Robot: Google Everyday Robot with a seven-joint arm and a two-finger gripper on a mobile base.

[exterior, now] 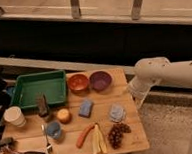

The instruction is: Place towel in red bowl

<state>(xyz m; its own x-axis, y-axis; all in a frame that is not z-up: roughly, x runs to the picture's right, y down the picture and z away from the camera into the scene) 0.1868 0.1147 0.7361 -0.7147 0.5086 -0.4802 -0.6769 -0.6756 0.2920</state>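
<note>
Currently the towel [116,112], a small crumpled light-blue cloth, lies flat on the wooden table [137,138] toward its right side, well apart from the red bowl [78,83] and not in it. Red bowl sits at the back of the table, touching or just beside a purple bowl [100,80] on its right and just beside a green tray [25,84] on its left. White robot arm [164,71] comes in from the right; the gripper [137,94] looks to hang at its end just off the table's right edge, near the towel but apart from it, holding nothing visible. Can't tell whether it's open or closed. Blue sponge [85,108] is between towel and tray. Front row: dark grapes [118,133] just in front of the towel, banana [98,139], and an orange carrot-like item [84,135] beside it. Left side: blue cup [54,129], round orange fruit [64,115], white cup [14,116].
</note>
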